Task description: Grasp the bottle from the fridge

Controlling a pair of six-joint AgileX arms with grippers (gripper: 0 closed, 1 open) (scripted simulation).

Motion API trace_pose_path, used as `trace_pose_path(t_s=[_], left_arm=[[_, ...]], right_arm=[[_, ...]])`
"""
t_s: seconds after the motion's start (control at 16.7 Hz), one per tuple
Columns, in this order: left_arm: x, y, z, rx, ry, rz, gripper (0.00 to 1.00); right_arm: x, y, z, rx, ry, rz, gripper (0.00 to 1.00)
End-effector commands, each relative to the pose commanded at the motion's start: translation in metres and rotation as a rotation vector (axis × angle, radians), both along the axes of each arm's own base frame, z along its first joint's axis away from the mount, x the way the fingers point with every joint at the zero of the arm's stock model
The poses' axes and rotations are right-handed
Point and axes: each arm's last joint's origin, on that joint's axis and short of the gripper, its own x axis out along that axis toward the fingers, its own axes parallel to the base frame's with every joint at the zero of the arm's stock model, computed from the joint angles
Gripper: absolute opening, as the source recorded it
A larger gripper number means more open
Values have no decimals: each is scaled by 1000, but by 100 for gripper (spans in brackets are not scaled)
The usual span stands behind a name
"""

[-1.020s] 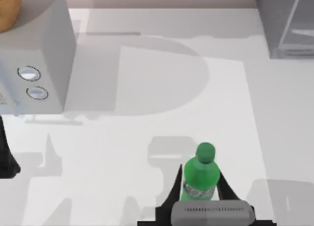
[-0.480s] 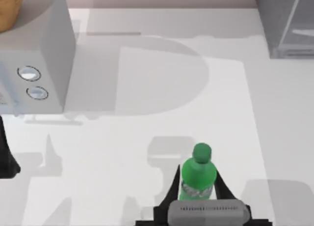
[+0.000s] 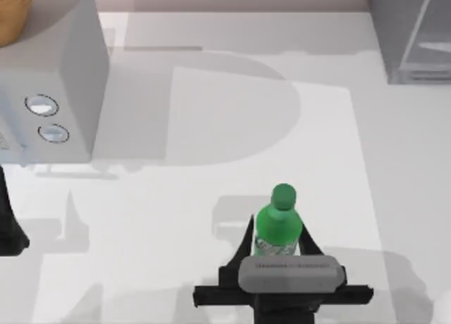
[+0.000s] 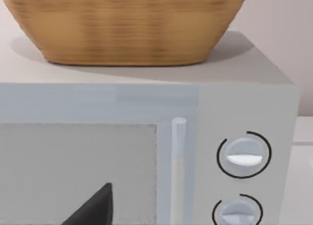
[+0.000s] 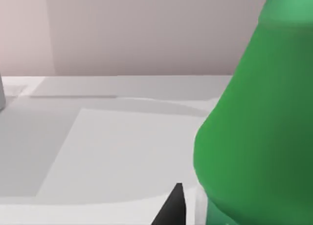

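Near the table's front edge, right of centre, the bottle stood upright, green cap toward the back wall. Right gripper was clamped on its body, one black finger against each side, grey wrist block just behind. Right wrist view had the green body close up beside one dark fingertip. Fridge sat at the back right corner, well apart from the bottle. Left arm was parked at the left edge, facing the light grey two-dial box with a wicker basket on top; can't tell its finger state.
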Motion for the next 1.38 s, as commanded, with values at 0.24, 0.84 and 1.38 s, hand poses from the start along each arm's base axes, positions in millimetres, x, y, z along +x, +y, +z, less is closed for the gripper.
trace_pose_path(t_s=[0.24,0.84,1.38], left_arm=[[0,0,0,0,0,0,100],[0,0,0,0,0,0,100],[0,0,0,0,0,0,100]], right_arm=[[9,-2,-4,-3,-5,2,0],[9,-2,-4,-3,-5,2,53],[9,-2,-4,-3,-5,2,100]])
